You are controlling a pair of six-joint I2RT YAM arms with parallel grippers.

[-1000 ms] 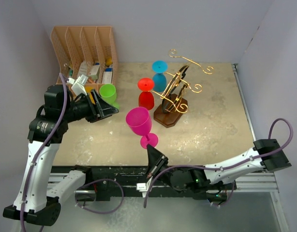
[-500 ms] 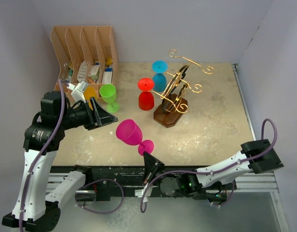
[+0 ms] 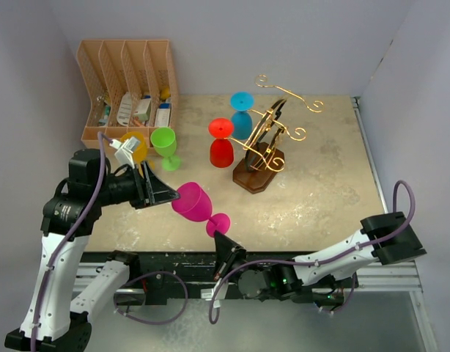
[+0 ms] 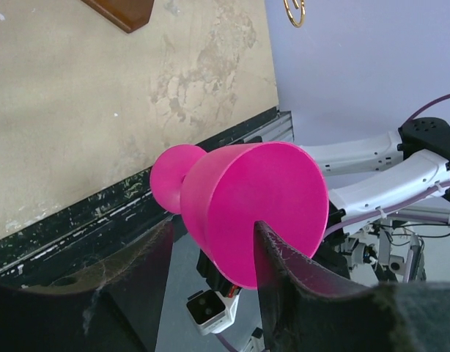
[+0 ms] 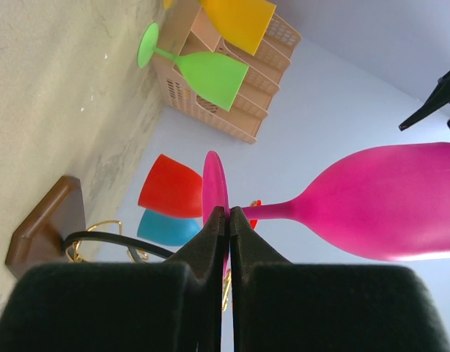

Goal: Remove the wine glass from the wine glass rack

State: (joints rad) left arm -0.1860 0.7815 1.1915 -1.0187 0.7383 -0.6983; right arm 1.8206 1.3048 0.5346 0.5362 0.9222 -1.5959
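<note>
Far left of the wine glass rack (image 3: 263, 158), a tan organizer (image 3: 126, 70), an orange glass (image 3: 138, 149) and a green glass (image 3: 165, 141) are shown. The left gripper (image 3: 172, 196) is spread loosely about the bowl of the pink wine glass (image 3: 192, 204), which is tilted in the air off the rack, to its near left. The foot of that glass is clenched by the right gripper (image 5: 229, 220). An inverted red glass (image 3: 222, 149) and blue glass (image 3: 242, 117) are seen just left of the rack.

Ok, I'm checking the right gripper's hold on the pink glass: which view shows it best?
The right wrist view: the right gripper is shut on the foot of the pink glass, seen edge-on. The top view shows it small. The left wrist view hides it behind the bowl.
</note>
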